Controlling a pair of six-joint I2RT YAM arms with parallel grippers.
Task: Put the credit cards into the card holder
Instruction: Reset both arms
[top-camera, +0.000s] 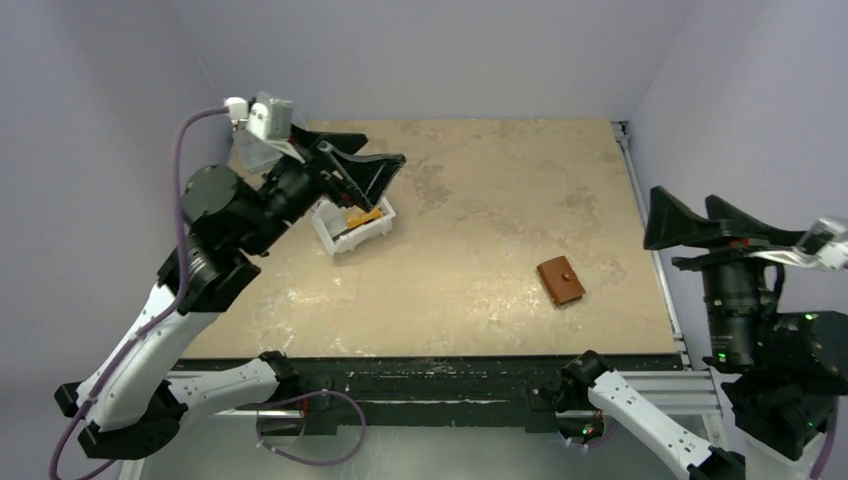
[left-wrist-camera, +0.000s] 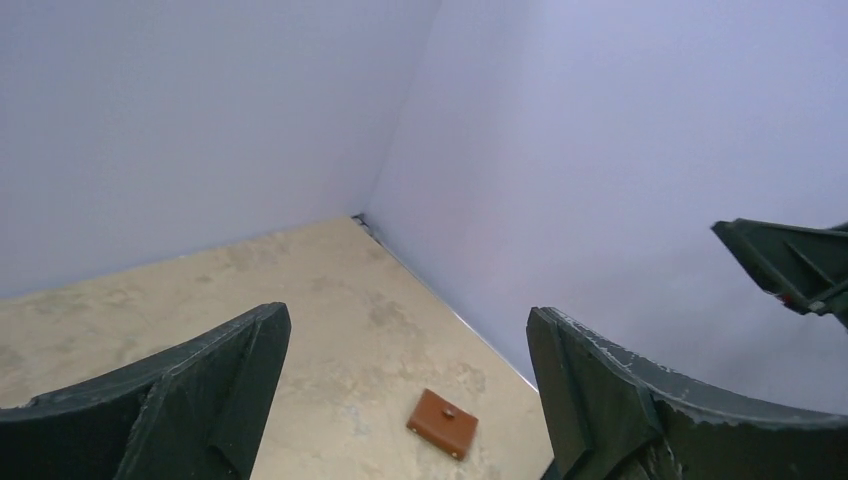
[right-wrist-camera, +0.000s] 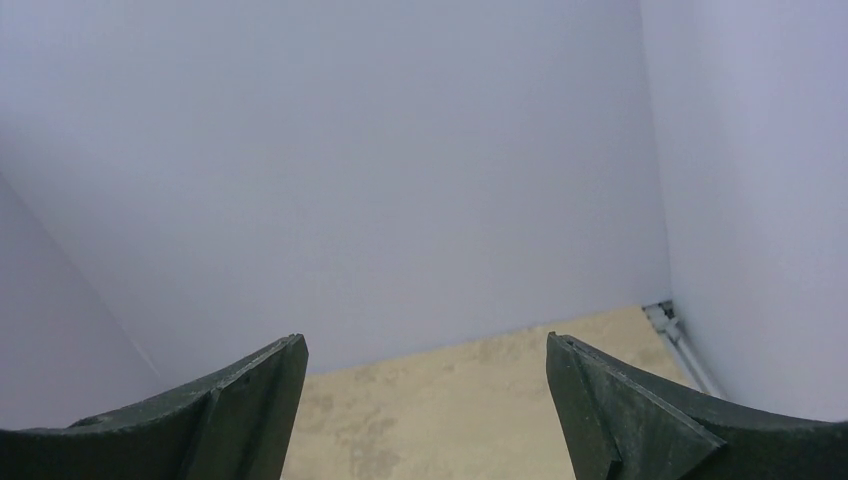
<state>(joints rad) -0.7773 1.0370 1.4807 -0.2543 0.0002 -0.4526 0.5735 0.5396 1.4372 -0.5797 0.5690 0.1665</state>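
Both spread wide, nothing between the fingers: left gripper (top-camera: 372, 150) poised over the white tray (top-camera: 330, 235) at about 9 o'clock on the table (top-camera: 480, 170), right gripper (top-camera: 684, 198) off past the table's edge at 3 o'clock.

In the tray, partly hidden under the left fingers: one orange-yellow card (top-camera: 362, 216), perhaps propped against something dark (other cards not made out from here).

Toward 4 o'clock, well apart from the tray: card holder (top-camera: 561, 281), lying flat and folded shut, snap stud (top-camera: 567, 274) facing up. Also visible low in the left wrist view (left-wrist-camera: 443, 423).

Handling, as a judgement:
- Card: probably very light, thin, stiff with some spring, and slick. Hard to pinch when flat on a surface. Best taken by a raised short edge, fingers across the thickness, gently enough not to flick it away.
- Holder: probably soft leather, light, likely to slide when pushed. Best pinned with one gripper near the fold while the other lifts the flap at its free edge beside the stud.
- Slots inside likely tight, so feed each card in corner first.
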